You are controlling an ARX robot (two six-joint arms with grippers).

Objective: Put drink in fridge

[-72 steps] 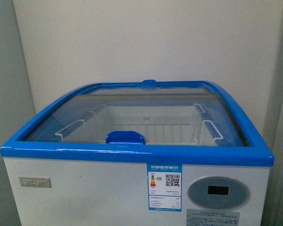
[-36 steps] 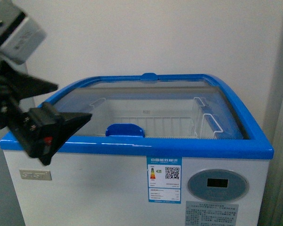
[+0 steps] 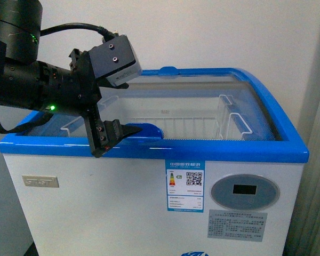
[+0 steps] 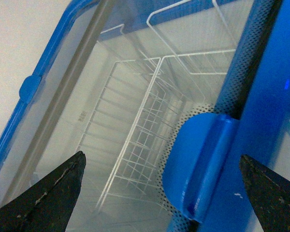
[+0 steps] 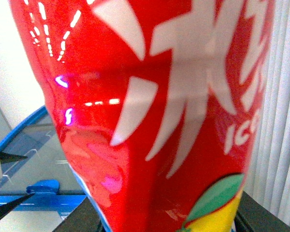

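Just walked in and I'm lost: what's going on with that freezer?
The left end effector, open, hovers at the blue handle on the glass lid of the fridge; the lid looks shut. The right end effector holds a red drink, not yet in the fridge.

Our left pincer (image 3: 132, 106) hangs over the front left edge of the fridge (image 3: 96, 218), with the lid handle (image 3: 150, 129) just ahead of its spread tips. Beyond the handle, under the lid, we see the wire basket (image 3: 192, 140). Below, to the pincer's right, sit the label (image 3: 185, 192) and display panel (image 3: 246, 192).
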